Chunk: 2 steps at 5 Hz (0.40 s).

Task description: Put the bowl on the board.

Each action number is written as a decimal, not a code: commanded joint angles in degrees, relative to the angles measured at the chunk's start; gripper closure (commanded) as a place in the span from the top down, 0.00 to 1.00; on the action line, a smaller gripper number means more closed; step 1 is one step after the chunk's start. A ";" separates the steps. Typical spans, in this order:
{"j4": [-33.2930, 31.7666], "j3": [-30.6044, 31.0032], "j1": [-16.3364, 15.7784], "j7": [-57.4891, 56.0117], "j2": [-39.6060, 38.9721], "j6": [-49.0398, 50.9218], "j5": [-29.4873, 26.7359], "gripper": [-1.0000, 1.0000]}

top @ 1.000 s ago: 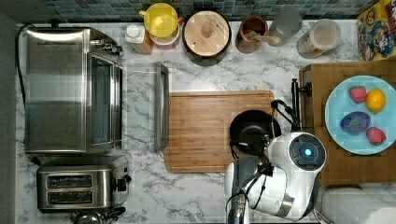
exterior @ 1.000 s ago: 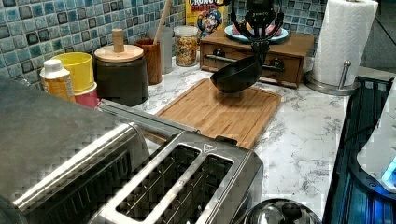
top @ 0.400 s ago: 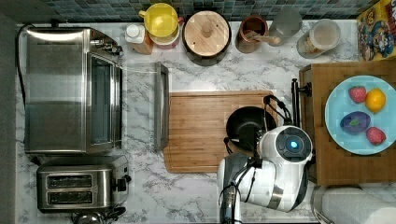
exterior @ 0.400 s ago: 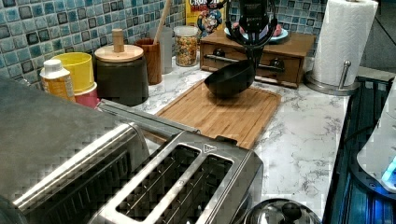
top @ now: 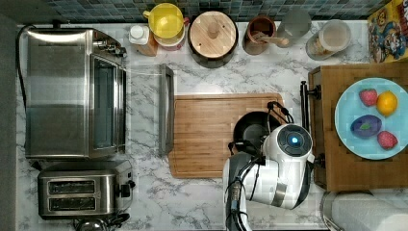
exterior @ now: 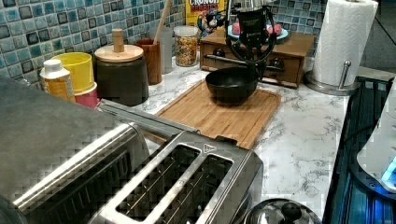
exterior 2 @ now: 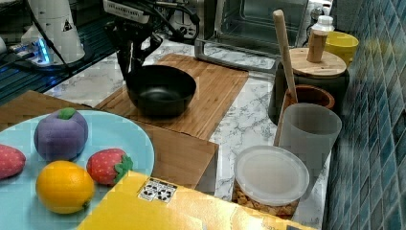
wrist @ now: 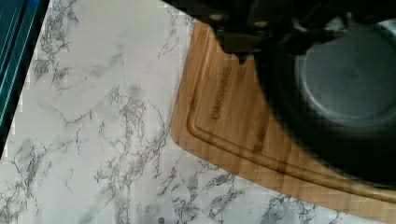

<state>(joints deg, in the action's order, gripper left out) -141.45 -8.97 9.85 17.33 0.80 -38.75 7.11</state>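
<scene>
One black bowl [top: 252,130], one board [top: 207,134], perhaps two strawberries [top: 369,96]

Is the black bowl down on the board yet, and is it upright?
Upright, mouth up. The bowl looks to rest on the board in the left and right views, with the gripper at its rim. Actual contact cannot be confirmed.

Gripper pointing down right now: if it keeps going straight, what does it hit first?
Probably the board. The gripper is opening at the bowl's rim, and the bowl sits right over the wood; any gap beneath is unclear.
</scene>
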 commanded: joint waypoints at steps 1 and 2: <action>7.15 0.18 -0.15 0.87 0.28 0.40 0.10 0.50; 8.38 -0.13 -0.33 -1.36 -0.45 1.46 -2.28 0.50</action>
<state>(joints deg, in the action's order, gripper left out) -140.78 -9.71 9.97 17.33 0.54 -38.44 6.95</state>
